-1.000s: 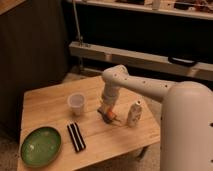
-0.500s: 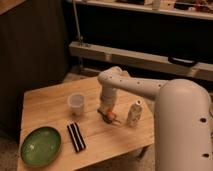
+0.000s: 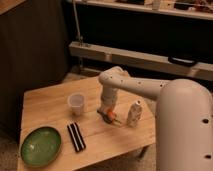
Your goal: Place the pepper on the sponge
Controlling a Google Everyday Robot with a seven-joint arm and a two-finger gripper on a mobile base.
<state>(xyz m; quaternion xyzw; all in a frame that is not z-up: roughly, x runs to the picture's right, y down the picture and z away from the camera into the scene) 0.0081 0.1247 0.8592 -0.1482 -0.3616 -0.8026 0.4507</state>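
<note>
claw point(image 3: 108, 114) hangs low over the tabletop point(image 3: 50, 102) between the clear cup point(image 3: 75, 104) and the white bottle point(image 3: 133, 114), pepper point(image 3: 109, 118) at its tip, though i can't tell if it's clamped.

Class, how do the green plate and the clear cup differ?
The green plate is wide, flat and opaque; the clear cup is narrow, upright and see-through. The plate lies at the table's front corner; the cup stands nearer the middle. Both are round and apart from the pincer, which is low by the pepper.
</note>
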